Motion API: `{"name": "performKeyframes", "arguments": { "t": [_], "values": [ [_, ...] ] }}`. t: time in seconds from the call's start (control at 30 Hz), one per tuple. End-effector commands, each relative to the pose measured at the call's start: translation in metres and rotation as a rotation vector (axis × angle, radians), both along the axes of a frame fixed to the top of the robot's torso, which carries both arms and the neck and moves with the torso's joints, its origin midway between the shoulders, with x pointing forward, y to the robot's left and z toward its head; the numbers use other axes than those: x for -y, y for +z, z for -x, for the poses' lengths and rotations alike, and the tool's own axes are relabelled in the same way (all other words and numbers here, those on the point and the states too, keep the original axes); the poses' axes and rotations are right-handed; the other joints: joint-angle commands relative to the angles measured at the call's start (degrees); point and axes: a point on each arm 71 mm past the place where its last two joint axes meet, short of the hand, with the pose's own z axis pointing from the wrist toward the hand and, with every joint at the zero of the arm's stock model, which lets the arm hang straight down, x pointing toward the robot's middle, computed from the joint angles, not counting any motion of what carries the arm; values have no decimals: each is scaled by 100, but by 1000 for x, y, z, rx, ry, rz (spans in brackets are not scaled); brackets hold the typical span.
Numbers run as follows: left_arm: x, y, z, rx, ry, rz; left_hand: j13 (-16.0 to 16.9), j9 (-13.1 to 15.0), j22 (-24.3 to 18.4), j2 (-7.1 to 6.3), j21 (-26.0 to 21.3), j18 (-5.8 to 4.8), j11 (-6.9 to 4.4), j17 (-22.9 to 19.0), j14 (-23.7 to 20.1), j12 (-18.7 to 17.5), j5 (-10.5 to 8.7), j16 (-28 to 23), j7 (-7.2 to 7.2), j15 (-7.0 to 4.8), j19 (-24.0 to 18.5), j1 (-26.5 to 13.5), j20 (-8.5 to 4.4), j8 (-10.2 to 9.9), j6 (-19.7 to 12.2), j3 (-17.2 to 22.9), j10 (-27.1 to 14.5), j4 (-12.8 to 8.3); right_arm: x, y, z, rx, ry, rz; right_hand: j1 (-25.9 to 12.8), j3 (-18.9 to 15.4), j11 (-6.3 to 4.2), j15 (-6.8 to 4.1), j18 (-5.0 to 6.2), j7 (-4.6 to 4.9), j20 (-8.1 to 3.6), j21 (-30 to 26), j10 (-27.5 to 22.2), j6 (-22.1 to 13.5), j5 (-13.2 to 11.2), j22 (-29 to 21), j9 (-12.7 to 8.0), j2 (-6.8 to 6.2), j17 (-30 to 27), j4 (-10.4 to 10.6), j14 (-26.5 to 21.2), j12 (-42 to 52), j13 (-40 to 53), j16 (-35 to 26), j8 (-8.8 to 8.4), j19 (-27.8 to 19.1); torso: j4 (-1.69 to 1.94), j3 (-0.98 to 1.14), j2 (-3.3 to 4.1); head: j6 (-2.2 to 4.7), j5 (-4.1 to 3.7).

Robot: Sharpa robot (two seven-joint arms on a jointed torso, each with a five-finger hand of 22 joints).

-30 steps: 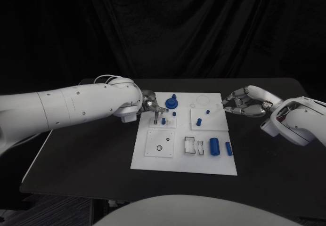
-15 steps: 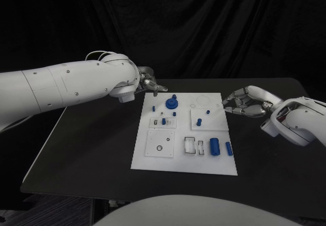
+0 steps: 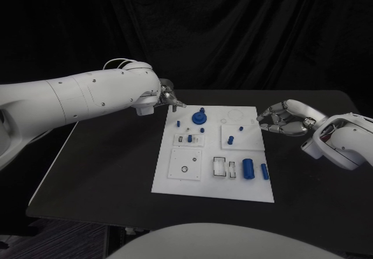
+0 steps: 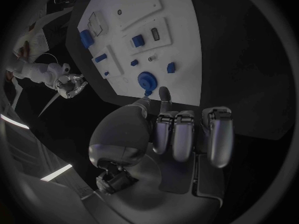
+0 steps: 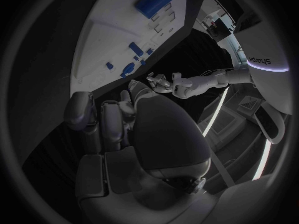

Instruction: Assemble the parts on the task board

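- The left hand (image 3: 168, 99) was seen just off the task board's (image 3: 209, 186) far left corner, above the black table (image 3: 109, 167) — fingers curled in, nothing held.
- The right hand (image 3: 281, 120) was held beside the board's right edge, near its far end, fingers likewise curled on nothing.
- A blue knobbed part (image 3: 200, 115) was seen standing at the board's far end, nearest the left hand.
- A blue cylinder (image 3: 248, 167) and a slimmer blue pin (image 3: 264, 171) were seen lying toward the board's near right — apart from both hands.

Dim scene, black backdrop; wrist views perhaps slightly blurred.
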Motion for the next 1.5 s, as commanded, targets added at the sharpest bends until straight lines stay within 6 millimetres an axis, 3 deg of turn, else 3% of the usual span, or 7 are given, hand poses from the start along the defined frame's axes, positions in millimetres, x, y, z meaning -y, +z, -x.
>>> {"name": "performKeyframes", "arguments": {
  "t": [0.03, 0.3, 0.57, 0.93, 1.1, 1.27, 1.5],
  "values": [
    [1, -9, 1, -43, -16, -18, 1508, 4, 620, -1, -39, -17, -16, 1509, 595, 20, 28, 15, -9, -28, -35, 44, 10, -26, -37, -14, 584, -36, 0, -2, 1, -18, -3, 6, 41, 16, 4, -3, 103, 37, -18, -23, -22, 5, 39, 254, -5, -3, -9, 22, -37, -19, -6, -29, -19, -40, -1, -11, 4, 1, 14],
    [0, -27, -1, -64, -5, -16, 1508, -19, 553, 7, -84, 1, 6, 1509, 595, 20, 36, 15, 19, -13, -90, 72, 21, -112, -105, -21, 584, -54, -1, -2, 1, -19, 0, 5, 41, 16, 4, -3, 103, 37, -18, -23, -22, 5, 39, 254, -5, -3, -9, 22, -37, -19, -6, -29, -19, -40, -4, -20, 21, 1, 12],
    [-1, -32, -3, -64, -4, -9, 1508, -82, 509, 35, -123, 14, 57, 1509, 595, 20, 37, 15, 82, 30, -131, 76, 58, -307, -225, -52, 584, -52, 0, -2, 1, -21, -2, 7, 46, 18, 4, -4, 105, 37, -18, -31, -21, 5, 44, 251, -8, -5, -14, 19, -39, -22, -10, -33, -19, -42, -9, -4, 4, 1, -18],
    [1, -35, -3, -80, -13, -12, 1508, -87, 491, 45, -135, 19, 65, 1509, 595, 20, 39, 15, 89, 36, -146, 80, 64, -329, -239, -52, 584, -53, -1, -3, 1, -24, 0, 8, 48, 20, 4, -4, 105, 39, -19, -33, -19, 3, 47, 251, -11, -5, -14, 19, -38, -22, -12, -32, -21, -41, -14, 2, -8, 1, 17],
    [0, -38, -3, -91, -16, -15, 1508, -90, 479, 56, -145, 23, 72, 1509, 595, 20, 43, 15, 96, 43, -157, 90, 70, -350, -251, -49, 584, -59, -1, -3, 1, -26, 0, 8, 51, 22, 4, -4, 105, 39, -19, -35, -16, 3, 48, 250, -12, -5, -10, 18, -35, -22, -11, -28, -21, -41, -8, -5, -9, 1, 15],
    [0, -41, -2, -109, -19, -23, 1508, -92, 472, 63, -151, 25, 77, 1509, 595, 20, 47, 15, 101, 49, -163, 101, 75, -365, -259, -45, 584, -67, -1, -3, 0, -27, 1, 9, 52, 22, 4, -4, 106, 39, -19, -38, -16, 3, 49, 249, -12, -5, -12, 18, -36, -22, -11, -30, -21, -42, -11, 4, -10, 1, 38],
    [1, -45, -1, -124, -23, -27, 1508, -95, 443, 79, -175, 33, 89, 1509, 595, 20, 67, 15, 113, 62, -190, 137, 89, -405, -278, -34, 584, -98, -2, -3, 1, -30, 2, 9, 56, 24, 4, -4, 107, 38, -19, -45, -14, 3, 53, 246, -13, -5, -18, 15, -38, -22, -11, -35, -21, -45, -9, -3, -4, 1, 37]
  ]
}}
